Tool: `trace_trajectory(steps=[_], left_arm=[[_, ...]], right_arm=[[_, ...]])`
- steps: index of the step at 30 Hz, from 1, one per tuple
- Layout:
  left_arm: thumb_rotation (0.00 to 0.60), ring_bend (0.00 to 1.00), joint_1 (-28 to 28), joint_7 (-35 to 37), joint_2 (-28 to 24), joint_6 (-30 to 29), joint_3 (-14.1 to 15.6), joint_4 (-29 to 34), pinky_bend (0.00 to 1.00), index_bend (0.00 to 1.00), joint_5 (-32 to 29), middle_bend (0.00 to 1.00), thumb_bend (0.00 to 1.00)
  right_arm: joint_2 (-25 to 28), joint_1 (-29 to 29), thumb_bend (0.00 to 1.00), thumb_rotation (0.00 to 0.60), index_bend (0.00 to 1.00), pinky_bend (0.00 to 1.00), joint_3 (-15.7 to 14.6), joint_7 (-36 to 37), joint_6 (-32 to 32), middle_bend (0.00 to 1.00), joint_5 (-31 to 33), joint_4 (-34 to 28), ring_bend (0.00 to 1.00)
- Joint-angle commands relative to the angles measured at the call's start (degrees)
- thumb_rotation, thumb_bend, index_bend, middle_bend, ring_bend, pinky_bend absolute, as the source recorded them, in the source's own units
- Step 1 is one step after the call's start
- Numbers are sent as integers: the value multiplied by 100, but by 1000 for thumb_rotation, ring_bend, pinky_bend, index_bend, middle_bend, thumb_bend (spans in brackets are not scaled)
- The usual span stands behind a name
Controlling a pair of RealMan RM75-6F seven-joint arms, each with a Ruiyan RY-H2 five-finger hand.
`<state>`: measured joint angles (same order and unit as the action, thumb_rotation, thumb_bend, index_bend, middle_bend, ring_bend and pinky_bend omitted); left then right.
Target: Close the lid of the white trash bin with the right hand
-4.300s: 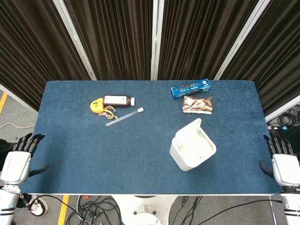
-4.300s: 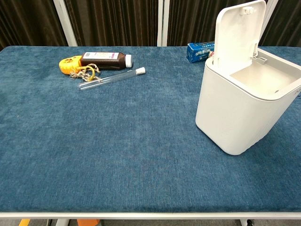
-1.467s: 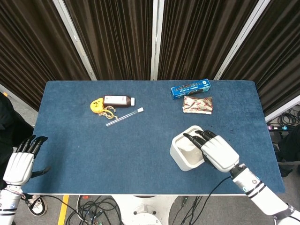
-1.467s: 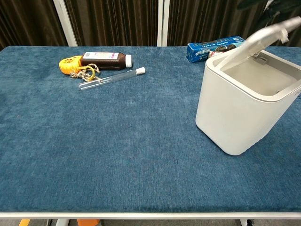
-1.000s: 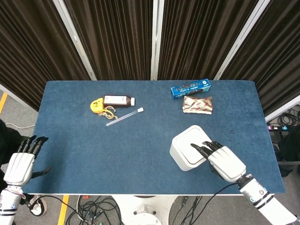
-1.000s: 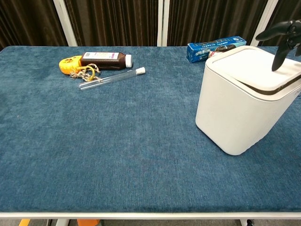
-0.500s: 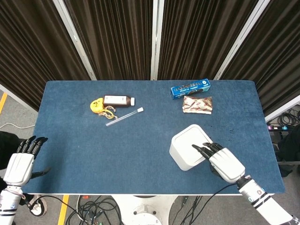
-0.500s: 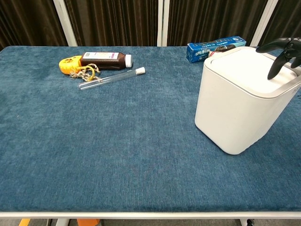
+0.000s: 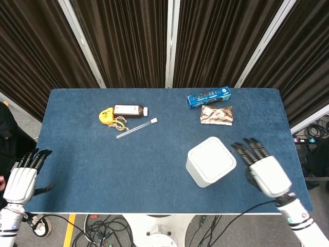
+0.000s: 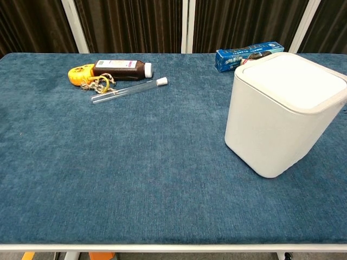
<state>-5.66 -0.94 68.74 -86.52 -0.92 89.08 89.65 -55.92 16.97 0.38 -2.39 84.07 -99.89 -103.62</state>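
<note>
- A robot test lab or recording studio, not a home.
- Dark pleated curtains (image 9: 128, 41) with pale metal frame bars (image 9: 79, 41) close off the far side.
- A blue felt-covered counter (image 9: 154, 154) carries unrelated props: a brown medicine bottle (image 9: 128, 110), a clear glass test tube (image 9: 135, 128), a blue carton (image 9: 208, 96).
- Loose black cables (image 9: 103, 226) lie on the floor at the near edge, beside yellow floor tape (image 9: 3, 110) at left.

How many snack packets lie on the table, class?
2: the blue box at the far edge and the brown packet just in front of it, behind the bin.
</note>
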Motion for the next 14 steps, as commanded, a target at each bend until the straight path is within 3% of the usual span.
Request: trace_trajectory(steps=[1, 5, 7, 11, 14], left_arm=[[600, 61, -2, 5, -12, -14, -2, 15, 140, 146, 19, 132, 0], [600, 60, 4, -10, -30, -16, 20, 33, 140, 146, 45, 131, 0], [600, 60, 3, -16, -46, -17, 14, 51, 140, 146, 39, 131, 0], [600, 60, 4, -10, -37, -18, -3, 48, 140, 146, 9, 131, 0], [600, 60, -3, -18, -10, 4, 6, 34, 140, 146, 10, 131, 0]], right_arm=[[-391, -718, 776, 600, 0, 13, 119, 383, 860, 94, 346, 1024, 0], [-691, -1062, 666, 600, 0, 0, 71, 535, 639, 25, 1178, 1743, 0], [-818, -1175, 535, 600, 0, 0, 67, 519, 385, 3, 1606, 2000, 0], [-1038, -1224, 83, 600, 0, 0, 92, 576, 115, 0, 1886, 2362, 0], [-1161, -1204, 0, 600, 0, 0, 133, 583, 44, 0, 1898, 2534, 0]])
